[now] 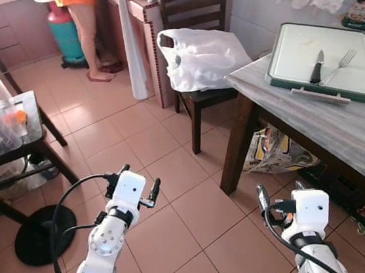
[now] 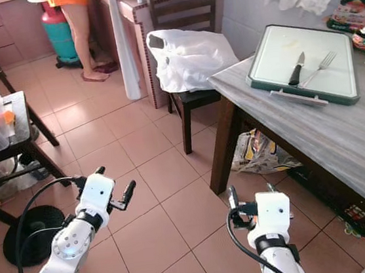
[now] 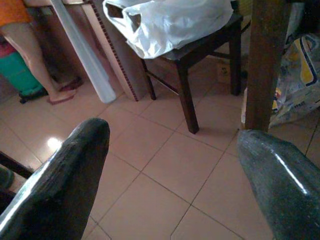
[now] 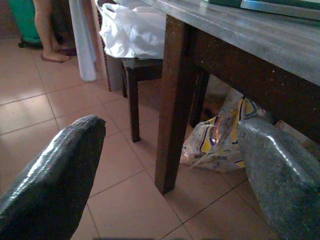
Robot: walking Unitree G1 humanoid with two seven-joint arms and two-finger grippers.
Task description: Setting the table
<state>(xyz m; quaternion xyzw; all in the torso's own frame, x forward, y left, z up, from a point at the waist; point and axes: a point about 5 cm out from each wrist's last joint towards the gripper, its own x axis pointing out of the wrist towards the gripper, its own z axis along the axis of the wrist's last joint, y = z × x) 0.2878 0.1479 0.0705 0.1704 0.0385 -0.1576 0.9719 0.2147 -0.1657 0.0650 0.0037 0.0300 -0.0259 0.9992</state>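
with both the left hand [image 1: 140, 183] and right hand [image 1: 280, 195] released and empty low in the frame, take the thin, stiff, slippery knife [image 1: 316, 66] at upper right by its handle.

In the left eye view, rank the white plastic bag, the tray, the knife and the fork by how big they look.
1. tray and white plastic bag: look alike, unranked.
2. fork and knife: look alike, far smaller.

Head cams looked down from standing height at the tile floor [image 1: 167, 171], with the table [image 1: 339, 125] off to the right. Both wrist cams sat low, facing forward between their own jaws, and shared the chair [image 3: 200, 50] and table leg [image 4: 172, 100].
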